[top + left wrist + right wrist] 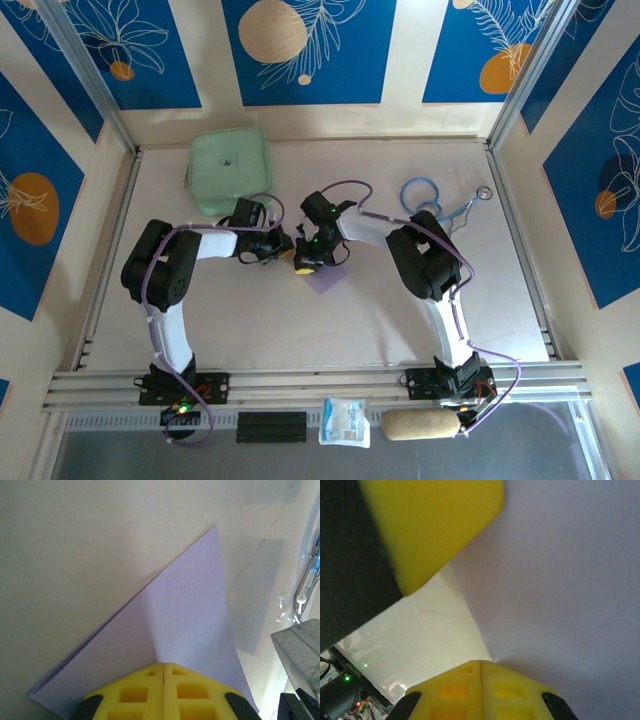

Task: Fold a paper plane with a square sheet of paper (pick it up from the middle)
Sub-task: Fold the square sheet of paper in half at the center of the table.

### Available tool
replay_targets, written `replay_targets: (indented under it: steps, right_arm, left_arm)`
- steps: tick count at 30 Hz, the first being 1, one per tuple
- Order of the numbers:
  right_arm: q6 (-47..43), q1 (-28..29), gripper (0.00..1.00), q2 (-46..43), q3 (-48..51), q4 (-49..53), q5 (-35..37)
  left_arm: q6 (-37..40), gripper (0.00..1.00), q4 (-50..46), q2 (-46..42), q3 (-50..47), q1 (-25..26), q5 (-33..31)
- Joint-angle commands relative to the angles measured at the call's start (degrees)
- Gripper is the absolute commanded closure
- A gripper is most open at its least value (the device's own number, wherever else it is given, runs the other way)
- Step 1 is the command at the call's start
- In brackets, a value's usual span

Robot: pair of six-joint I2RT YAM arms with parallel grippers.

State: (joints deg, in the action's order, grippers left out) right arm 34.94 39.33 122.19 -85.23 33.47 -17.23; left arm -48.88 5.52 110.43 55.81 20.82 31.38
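Grippers are meeting mid-table in the overhead view: the left gripper (284, 251) and right gripper (307, 264) are crowding over the lilac sheet of paper (326, 279), near the mint-green pouch (229, 168). In the left wrist view, closed yellow fingers (145, 692) are pinching the sheet, which is folded to a triangle. In the right wrist view, shut fingers (457, 690) are clamping its edge.
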Motion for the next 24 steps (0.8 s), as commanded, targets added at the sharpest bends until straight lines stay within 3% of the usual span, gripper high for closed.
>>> replay_targets:
  steps: [1,9,24]
  right_arm:
    - [-1.2,0.8,1.0,0.9,2.0,1.7,-1.4]
    - [-1.5,0.6,1.0,-0.9,7.4,0.1,-1.0]
    - [-2.5,-0.8,1.0,-12.6,27.9,-13.8,-8.9]
  left_arm:
    - [-0.2,1.0,-2.4,3.6,-2.6,-0.1,-4.9]
    - [1.7,1.0,-2.0,3.2,-3.7,-0.9,-3.7]
    - [4.5,1.0,-3.1,3.1,-3.5,-2.0,-3.3]
